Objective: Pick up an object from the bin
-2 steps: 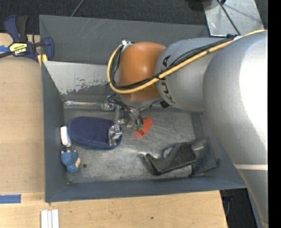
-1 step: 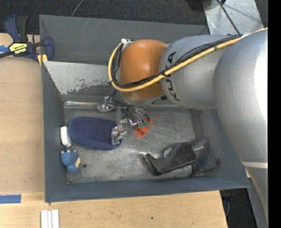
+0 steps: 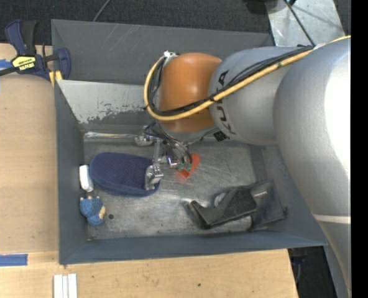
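The gripper (image 3: 163, 169) is low in the middle of the bin (image 3: 72, 166), under the arm's orange cover. Its fingers (image 3: 153, 177) stand apart, open, the left one at the right end of a dark blue pouch (image 3: 117, 174) and a small red piece (image 3: 188, 166) just right of the other. A black thing (image 3: 234, 207) lies at lower right; a white piece (image 3: 84, 177) and a blue figure (image 3: 92, 210) sit at the left wall
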Controlling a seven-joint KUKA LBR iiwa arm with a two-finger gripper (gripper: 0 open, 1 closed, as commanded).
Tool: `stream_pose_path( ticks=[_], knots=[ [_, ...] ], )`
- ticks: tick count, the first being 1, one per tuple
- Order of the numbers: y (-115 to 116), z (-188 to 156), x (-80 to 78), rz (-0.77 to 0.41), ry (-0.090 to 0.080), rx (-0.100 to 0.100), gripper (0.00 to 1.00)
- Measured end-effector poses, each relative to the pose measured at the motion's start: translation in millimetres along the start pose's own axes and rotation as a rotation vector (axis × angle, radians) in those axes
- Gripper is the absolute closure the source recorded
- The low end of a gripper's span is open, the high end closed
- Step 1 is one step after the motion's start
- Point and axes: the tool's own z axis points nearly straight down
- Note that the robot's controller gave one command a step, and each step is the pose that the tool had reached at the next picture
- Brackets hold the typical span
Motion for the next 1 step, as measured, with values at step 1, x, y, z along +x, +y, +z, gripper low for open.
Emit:
stream_pose_path(
  ticks=[1],
  knots=[
    [13.1, 24.1, -13.8, 0.104, 0.005, 0.004, 0.00]
  ],
)
